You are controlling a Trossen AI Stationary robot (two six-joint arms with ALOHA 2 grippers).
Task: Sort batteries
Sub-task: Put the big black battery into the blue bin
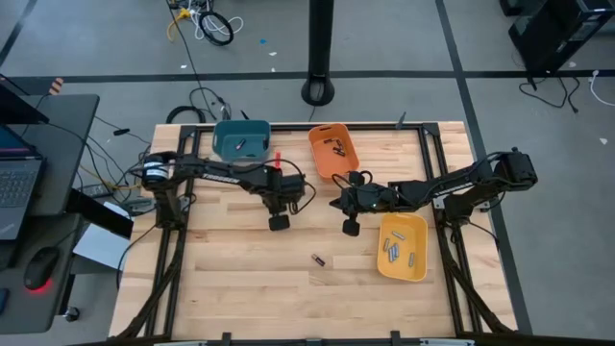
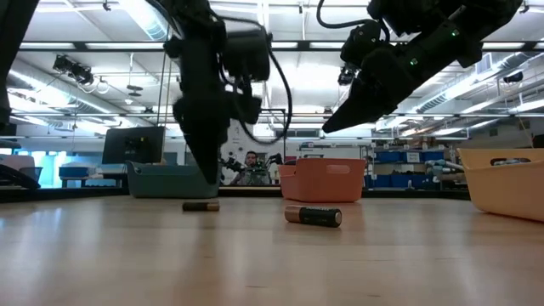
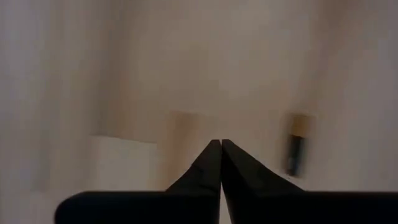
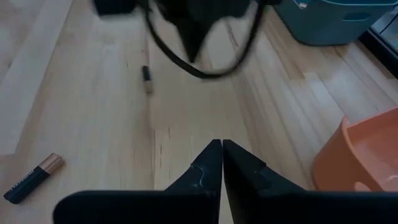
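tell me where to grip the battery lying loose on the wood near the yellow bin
Take the battery across the middle of its barrel, coming straight down from above. It lies flat on its side on the table with open wood all around, so a pincer can straddle it, fingers crosswise to its long axis, which probably also limits rolling.

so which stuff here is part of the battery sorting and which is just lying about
Part of the job:
- loose battery on the table
- second loose battery near the left tool
- teal bin, orange bin, yellow bin
- right tool, shut and empty like the left

Lying about:
- laptop and mouse on the side desk
- floor cables
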